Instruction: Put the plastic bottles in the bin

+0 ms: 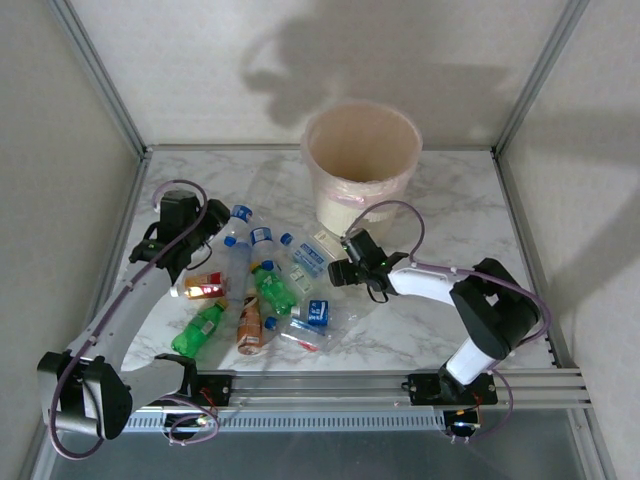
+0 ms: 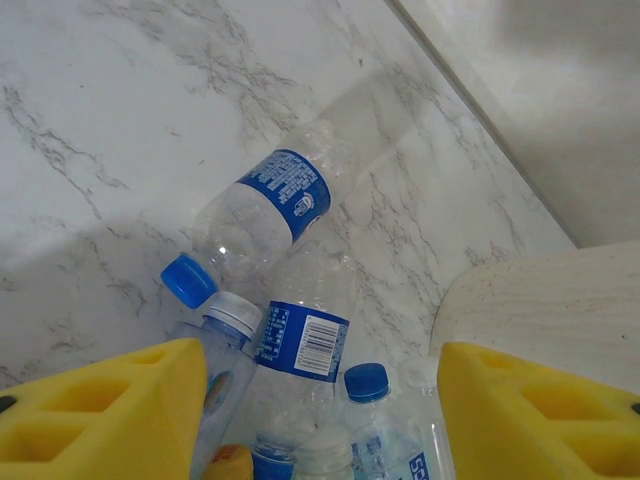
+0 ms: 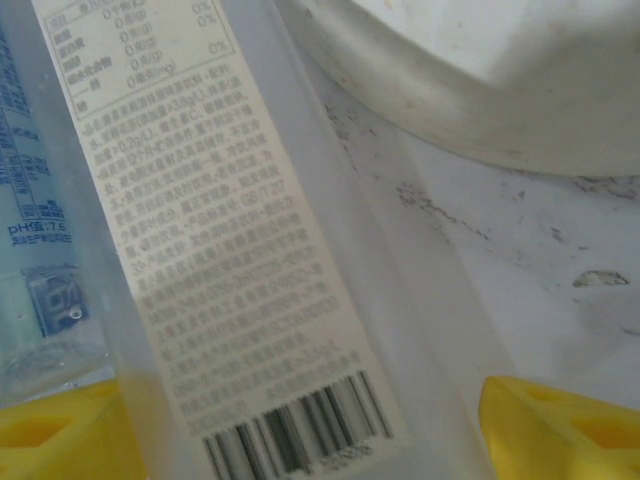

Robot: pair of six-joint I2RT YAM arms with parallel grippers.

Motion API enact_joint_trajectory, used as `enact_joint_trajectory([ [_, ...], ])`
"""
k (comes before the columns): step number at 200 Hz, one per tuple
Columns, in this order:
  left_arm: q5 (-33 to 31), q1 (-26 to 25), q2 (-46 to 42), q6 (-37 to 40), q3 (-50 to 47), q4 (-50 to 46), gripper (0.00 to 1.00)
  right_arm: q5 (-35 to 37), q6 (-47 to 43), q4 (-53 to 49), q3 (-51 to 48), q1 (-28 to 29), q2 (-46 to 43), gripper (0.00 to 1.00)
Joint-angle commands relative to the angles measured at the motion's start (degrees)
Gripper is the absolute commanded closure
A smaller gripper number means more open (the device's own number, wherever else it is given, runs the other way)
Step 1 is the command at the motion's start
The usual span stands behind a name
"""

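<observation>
Right wrist view puts the right gripper (image 3: 300, 440) astride a clear bottle with a white printed label (image 3: 250, 250). One yellow pad (image 3: 55, 430) sits at 7 o'clock of the frame and the other at 5 o'clock. The jaws stand apart on either side of the bottle, but I cannot tell whether the pads are pressing it yet. A blue-labelled bottle (image 3: 30, 200) lies against this one at 9 o'clock, and the pale base of the bin (image 3: 480, 60) curves across 1 o'clock, just beside the bottle.

From above, the right gripper (image 1: 345, 265) is at the 2 o'clock edge of the pile of bottles (image 1: 260, 290), with the bin (image 1: 350, 205) at its 12 o'clock on the marble table (image 1: 450, 200). None of the visible bottles is in the bin. The left gripper (image 1: 205, 228) hangs at the pile's 10 o'clock. In its wrist view the left gripper (image 2: 320, 420) has its jaws wide apart and holds nothing, with blue-capped clear bottles (image 2: 285, 195) lying on the marble beneath and beyond it.

Several things could go wrong from here:
- The bottle is smooth, round and thin-walled, so an off-centre squeeze could shoot it out sideways or crumple it.
- The neighbouring bottle touches it and may be dragged along.
- The bin wall is very close, so a lift that does not back away first could catch it, shove the light bin or snag its liner.
- A lift that is too low would strike the rim.
</observation>
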Motion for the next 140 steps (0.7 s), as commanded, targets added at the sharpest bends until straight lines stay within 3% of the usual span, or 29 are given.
enact_joint_trajectory([
  [1, 0.41, 0.7, -1.37, 0.78, -1.01, -0.39, 0.37, 1.29, -1.29, -0.12, 1.45, 0.31, 0.42, 0.24],
  [57, 1.01, 1.01, -1.26, 0.27, -1.37, 0.15, 0.38, 0.96, -0.26, -0.23, -2.24, 2.07, -5.05, 0.45],
  [140, -0.41, 1.0, -4.16, -2.37, -3.71, -0.1, 0.37, 4.79, 1.82, -10.55, 1.83, 9.35, -17.21, 0.48],
])
